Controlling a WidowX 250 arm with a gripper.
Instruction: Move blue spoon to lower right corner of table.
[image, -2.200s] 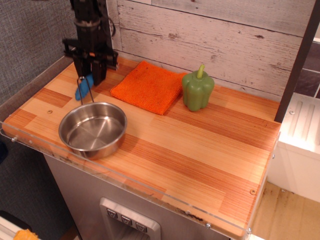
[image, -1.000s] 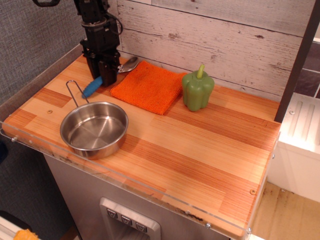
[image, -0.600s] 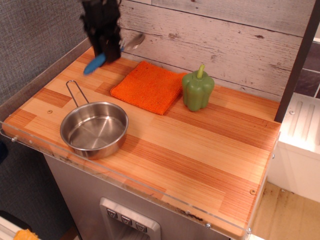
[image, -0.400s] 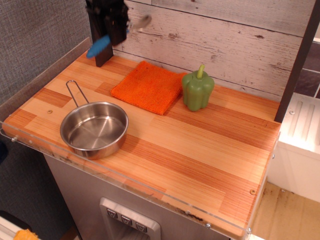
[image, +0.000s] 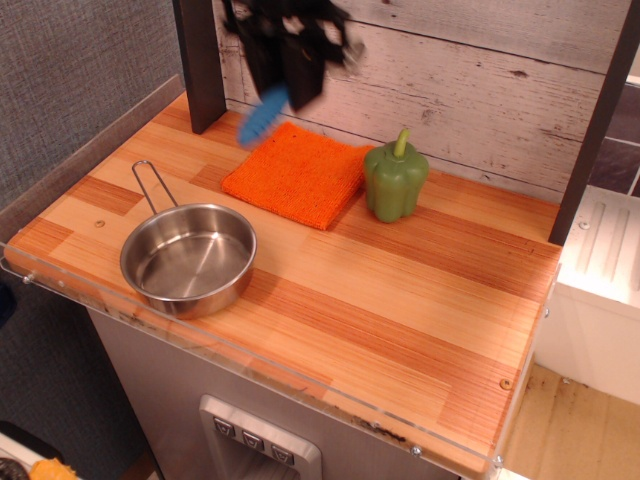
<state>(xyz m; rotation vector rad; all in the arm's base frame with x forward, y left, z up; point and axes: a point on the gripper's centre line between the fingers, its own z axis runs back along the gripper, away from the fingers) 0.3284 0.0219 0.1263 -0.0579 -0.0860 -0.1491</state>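
Note:
My gripper (image: 285, 75) is raised high above the back of the table, over the far edge of the orange cloth. It is shut on the blue spoon (image: 262, 116), blurred by motion. The ribbed blue handle hangs down to the left, and the silver bowl (image: 350, 55) sticks out to the right by the wall. The table (image: 400, 330) is a wooden plank countertop with a clear acrylic rim along the front.
A steel pan (image: 188, 258) with a thin wire handle (image: 152, 185) sits front left. An orange cloth (image: 298, 172) lies at the back middle. A green pepper (image: 395, 176) stands to its right. A dark post (image: 198, 62) rises at back left.
The gripper closed on the spoon at the back left, lifted it off the table and has carried it right, now above the cloth's far edge.

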